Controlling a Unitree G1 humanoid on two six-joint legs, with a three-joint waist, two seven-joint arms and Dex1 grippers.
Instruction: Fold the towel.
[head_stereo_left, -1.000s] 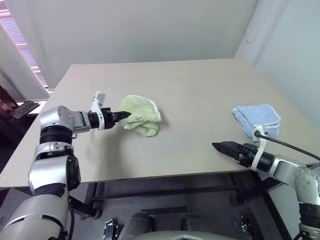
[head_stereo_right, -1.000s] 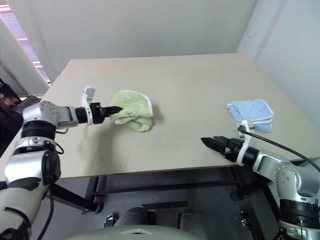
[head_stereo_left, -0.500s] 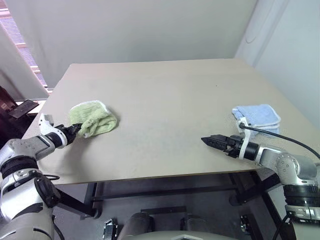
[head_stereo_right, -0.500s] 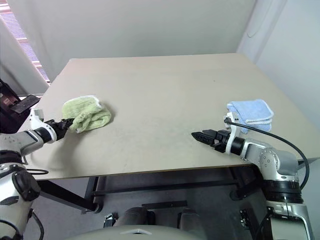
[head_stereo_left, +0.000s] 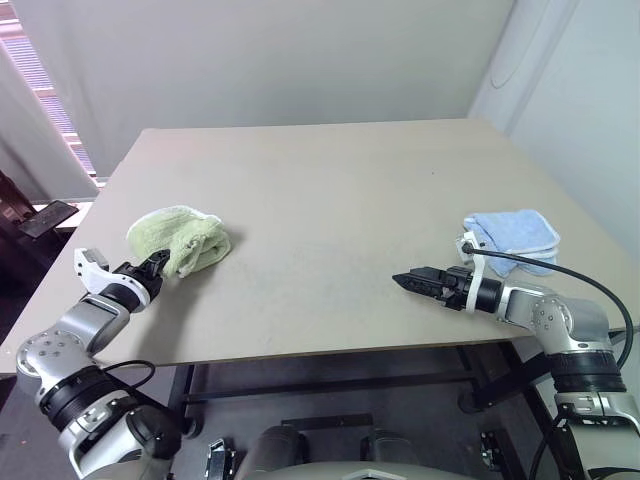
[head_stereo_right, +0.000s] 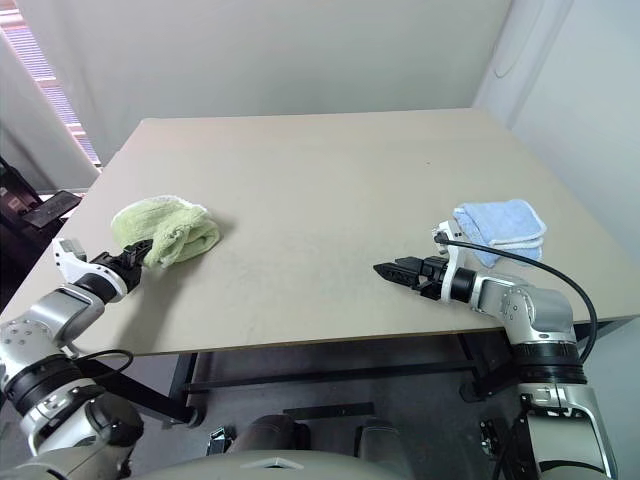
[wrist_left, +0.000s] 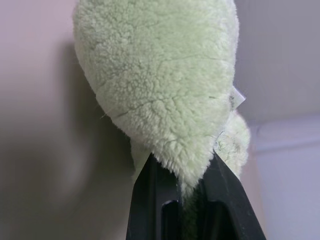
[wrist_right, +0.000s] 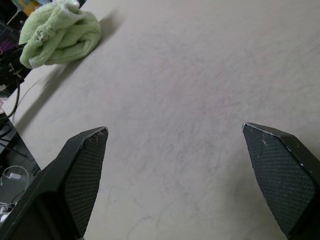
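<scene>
Looking over the table (head_stereo_left: 330, 180), you've got the towel (head_stereo_left: 180, 238) bunched in a loose green wad near the left edge, toward the front corner, w/ white edging showing on its upper side. Your left gripper (head_stereo_left: 157, 264) sits right at the wad's near-left end, fingers clamped tight on a pinch of the cloth; in the left wrist view the two black fingers (wrist_left: 150, 200) squeeze a tuft of terry btwn them and the rest of the towel (wrist_left: 160, 80) bulges out past the tips. The wad rests on the tabletop, not lifted as far as you can see.

Your right gripper (head_stereo_left: 410, 281) hovers low over the front-right part of the table, pointing toward the left side, fingers spread wide w/ nothing btwn them; the right wrist view shows bare tabletop btwn the pads (wrist_right: 85, 175) and the towel far off. A folded light blue cloth (head_stereo_left: 512, 235) lies near the right edge, just behind that wrist, well apart from the towel.
</scene>
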